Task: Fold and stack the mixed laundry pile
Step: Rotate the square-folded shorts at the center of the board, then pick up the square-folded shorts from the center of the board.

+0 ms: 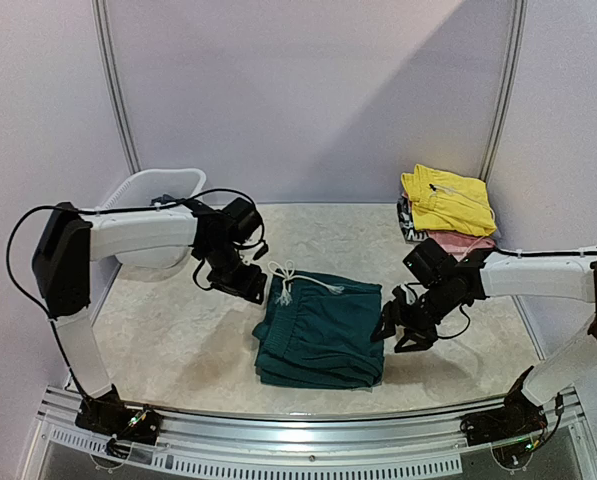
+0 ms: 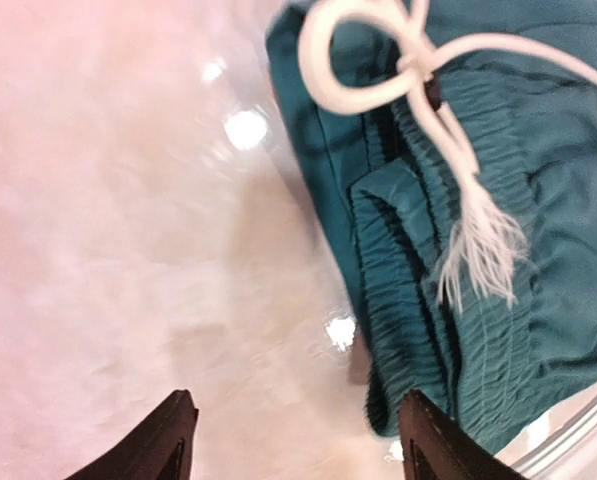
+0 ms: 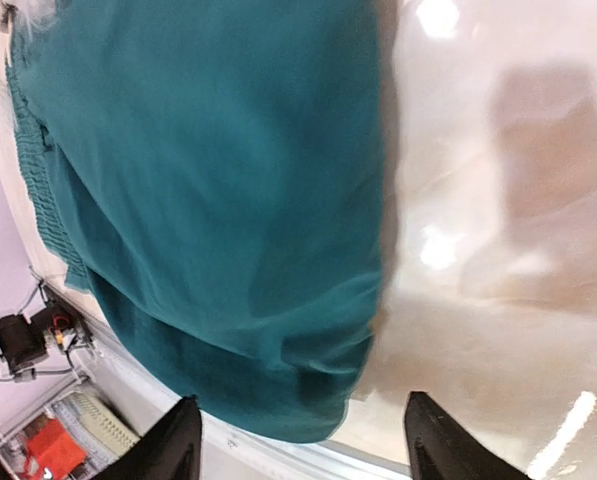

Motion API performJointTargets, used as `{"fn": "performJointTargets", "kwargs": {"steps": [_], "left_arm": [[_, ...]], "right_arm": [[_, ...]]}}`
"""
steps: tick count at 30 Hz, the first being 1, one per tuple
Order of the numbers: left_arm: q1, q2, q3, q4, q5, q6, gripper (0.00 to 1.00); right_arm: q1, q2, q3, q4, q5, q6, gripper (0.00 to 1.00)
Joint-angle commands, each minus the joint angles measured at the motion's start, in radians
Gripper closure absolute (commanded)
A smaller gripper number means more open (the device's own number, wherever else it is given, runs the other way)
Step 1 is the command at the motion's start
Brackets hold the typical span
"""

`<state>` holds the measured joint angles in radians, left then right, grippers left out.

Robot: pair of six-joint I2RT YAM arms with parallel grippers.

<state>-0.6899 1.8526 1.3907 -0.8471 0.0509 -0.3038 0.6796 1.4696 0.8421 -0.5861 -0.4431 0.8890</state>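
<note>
Pale marbled table (image 1: 168, 340), white walls behind. Left gripper (image 1: 240, 283) and right gripper (image 1: 403, 335) hang spread and empty, flanking the folded teal shorts (image 1: 323, 325) at centre. The cloth looks soft, light and floppy: pinch the thick waistband (image 2: 398, 300) beside the white drawstring (image 2: 448, 150).

Robot lab booth: white panel walls (image 1: 308, 90), aluminium-railed table (image 1: 178, 340).
</note>
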Motion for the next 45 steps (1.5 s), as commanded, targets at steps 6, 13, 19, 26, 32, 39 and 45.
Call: {"fn": "performJointTargets", "kwargs": {"steps": [6, 13, 19, 26, 32, 39, 45], "left_arm": [[-0.201, -0.215, 0.074, -0.089, -0.45, 0.058, 0.01], [-0.402, -0.231, 0.055, 0.054, -0.547, 0.145, 0.0], [-0.58, -0.11, 0.123, 0.115, -0.441, 0.262, 0.07], [-0.718, 0.162, 0.353, 0.067, -0.402, 0.354, 0.14], [-0.745, 0.321, 0.458, 0.056, -0.337, 0.382, 0.16], [-0.766, 0.399, 0.471, 0.068, -0.336, 0.398, 0.15], [-0.766, 0.457, 0.505, 0.074, -0.391, 0.372, 0.18]], "right_arm": [[-0.101, -0.123, 0.082, -0.119, 0.168, -0.071, 0.11], [-0.125, -0.16, 0.095, -0.122, 0.229, -0.083, 0.06], [-0.2, -0.184, 0.09, -0.161, 0.166, -0.093, 0.06], [-0.223, -0.191, 0.054, -0.2, 0.136, -0.094, 0.06], [-0.234, -0.236, 0.011, -0.208, 0.11, -0.076, 0.06], [-0.256, -0.286, -0.011, -0.253, 0.115, -0.092, 0.01], [-0.26, -0.302, -0.017, -0.277, 0.112, -0.104, 0.01]]}}
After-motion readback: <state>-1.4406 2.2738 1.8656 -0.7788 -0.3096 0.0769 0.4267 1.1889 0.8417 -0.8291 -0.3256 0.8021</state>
